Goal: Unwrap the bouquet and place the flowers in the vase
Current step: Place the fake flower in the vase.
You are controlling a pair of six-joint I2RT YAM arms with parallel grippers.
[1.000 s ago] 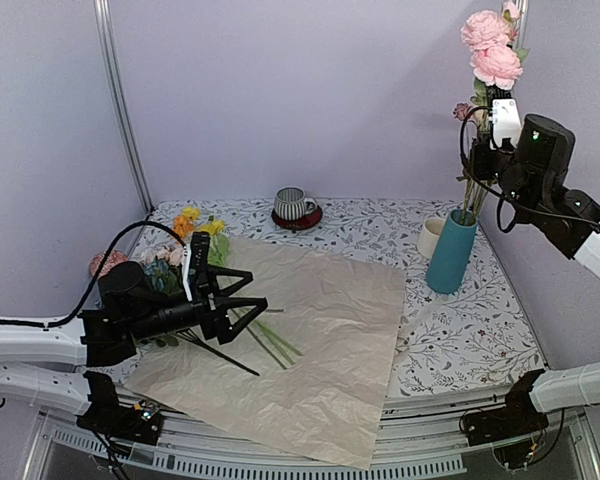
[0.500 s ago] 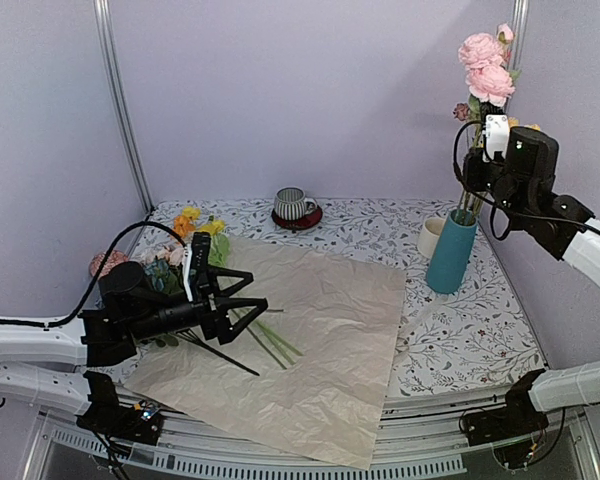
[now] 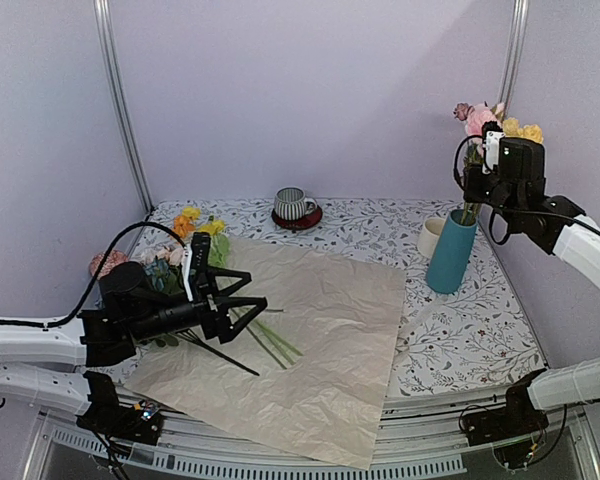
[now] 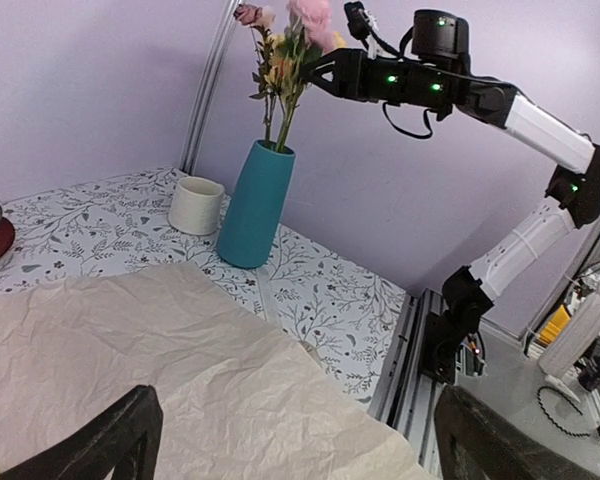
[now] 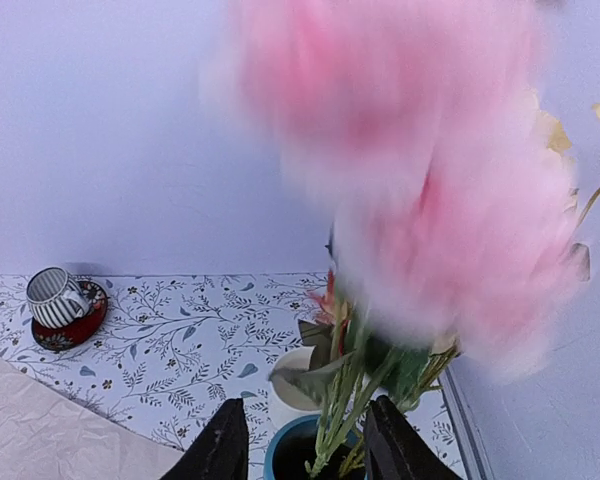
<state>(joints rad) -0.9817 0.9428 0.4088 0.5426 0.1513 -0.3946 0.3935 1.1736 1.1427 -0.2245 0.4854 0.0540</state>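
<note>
Stems of several flowers (image 4: 290,45) stand in the teal-blue vase (image 3: 451,252) at the far right of the patterned table (image 3: 470,340), with pink and yellow blooms rising above its mouth. The right gripper (image 5: 305,405) hangs directly over the vase mouth. Its two dark fingers (image 5: 227,440) are parted, and the green stems pass up through the gap, closer to one finger than the other and not visibly pinched. In the right wrist view the pink heads fill the upper frame as a soft blur. A cream mug (image 4: 195,205) sits just beside the vase on its far-left side, and a striped cup (image 3: 293,203) rests on a red saucer (image 3: 300,219) near the back wall. The crinkled peach paper (image 3: 320,320) lies spread flat across the middle of the table, its near corner hanging over the front edge. The left gripper (image 3: 248,288) hovers well above the left part of the sheet, jaws spread wide and holding nothing. A few bare green stems (image 3: 272,345) lie on the paper below it. More loose blooms (image 3: 195,222), orange and yellow among green leaves, lie at the sheet's far-left edge, and a pink head (image 3: 105,262) shows by the left wall behind the arm.
</note>
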